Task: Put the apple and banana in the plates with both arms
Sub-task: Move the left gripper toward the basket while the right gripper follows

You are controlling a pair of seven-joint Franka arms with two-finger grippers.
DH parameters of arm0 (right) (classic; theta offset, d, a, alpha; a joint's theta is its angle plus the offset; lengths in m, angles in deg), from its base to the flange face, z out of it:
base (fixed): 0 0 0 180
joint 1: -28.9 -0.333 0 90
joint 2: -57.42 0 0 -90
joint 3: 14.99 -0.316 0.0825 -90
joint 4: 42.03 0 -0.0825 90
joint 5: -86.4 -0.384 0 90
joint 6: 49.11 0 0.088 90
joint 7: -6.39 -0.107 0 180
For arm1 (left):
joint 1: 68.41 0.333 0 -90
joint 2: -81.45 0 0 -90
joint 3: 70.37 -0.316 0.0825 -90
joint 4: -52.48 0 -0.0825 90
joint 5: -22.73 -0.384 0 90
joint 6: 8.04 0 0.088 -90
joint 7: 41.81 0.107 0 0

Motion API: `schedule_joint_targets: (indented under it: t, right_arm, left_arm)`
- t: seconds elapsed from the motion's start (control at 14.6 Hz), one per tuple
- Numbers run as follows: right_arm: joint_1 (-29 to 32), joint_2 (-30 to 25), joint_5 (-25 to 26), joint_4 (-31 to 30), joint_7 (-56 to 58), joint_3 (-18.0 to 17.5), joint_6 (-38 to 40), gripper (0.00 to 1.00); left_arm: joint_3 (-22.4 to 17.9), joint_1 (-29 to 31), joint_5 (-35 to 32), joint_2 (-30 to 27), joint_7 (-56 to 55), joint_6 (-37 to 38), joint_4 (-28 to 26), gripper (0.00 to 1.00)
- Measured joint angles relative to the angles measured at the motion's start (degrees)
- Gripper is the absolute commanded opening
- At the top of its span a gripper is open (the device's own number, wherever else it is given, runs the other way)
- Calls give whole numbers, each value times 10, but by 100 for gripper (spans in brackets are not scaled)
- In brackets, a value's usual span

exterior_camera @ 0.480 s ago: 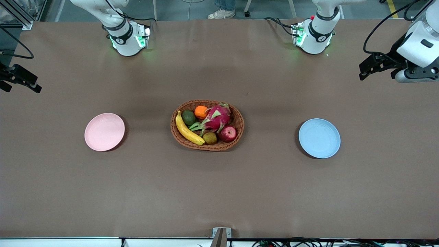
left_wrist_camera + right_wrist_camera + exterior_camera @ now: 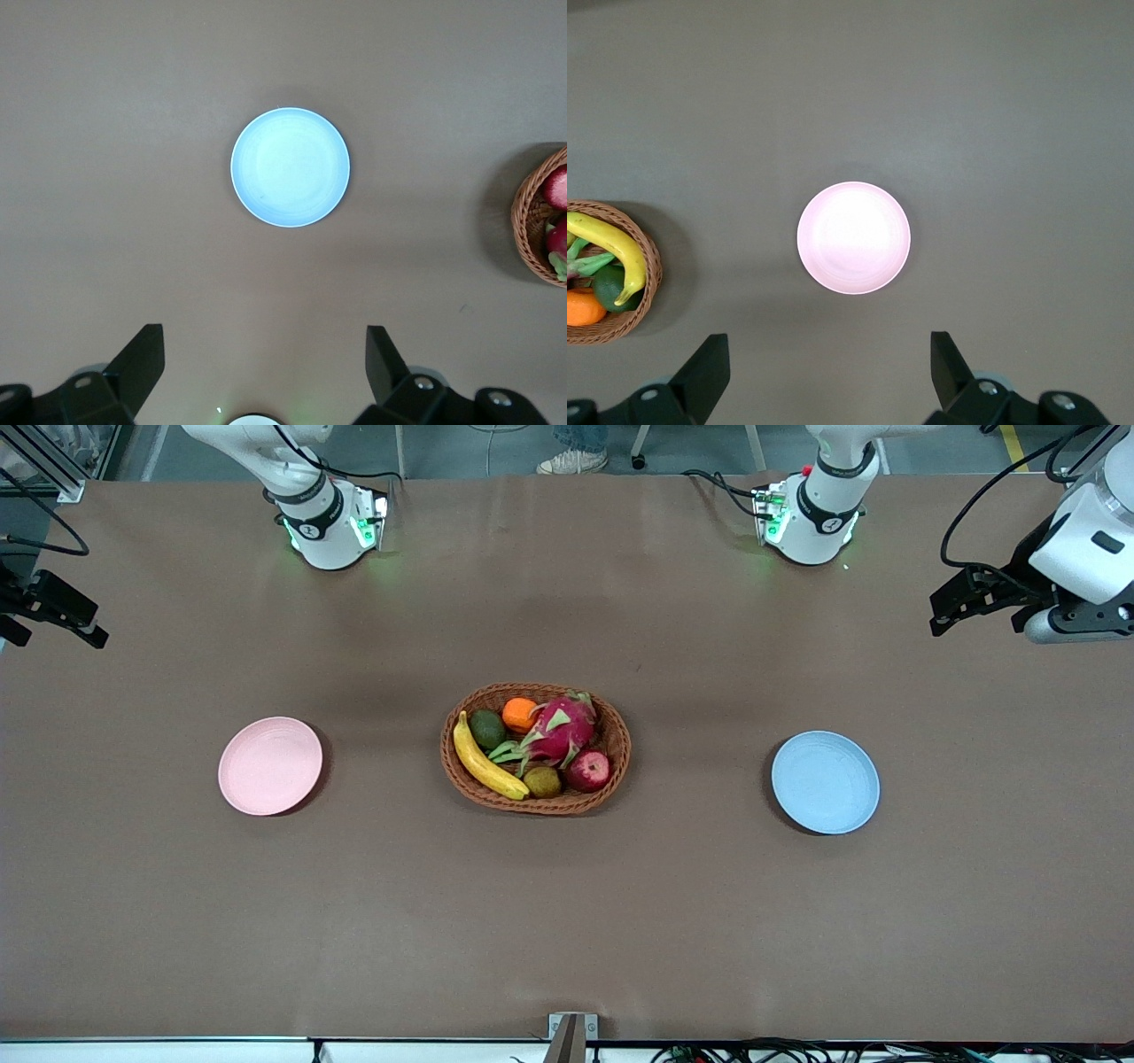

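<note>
We logged apple (image 2: 588,769) and banana (image 2: 486,760) in the basket (image 2: 535,802) between pink plate (image 2: 269,765) and blue plate (image 2: 825,782), left pincer (image 2: 266,372) and right pincer (image 2: 830,370) both apart, high over the bench ends, likely awaiting pickup.

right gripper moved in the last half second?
Yes, slightly. In the front view the right gripper, jaws open, has shifted toward the table's base edge, away from the pink plate, which stayed put.
</note>
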Motion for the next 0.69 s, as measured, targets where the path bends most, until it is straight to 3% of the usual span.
schedule_joint_targets:
  t: [0.34, 0.69]
  right_arm:
    - [0, 4, 0, -2, 0, 0, 0, 100]
    - [-21, 49, -1, -8, 4, -3, 1, 100]
  left_arm:
    - [20, -8, 5, 55, -9, -24, 2, 100]
    - [85, -35, 14, 131, -156, -108, 4, 100]
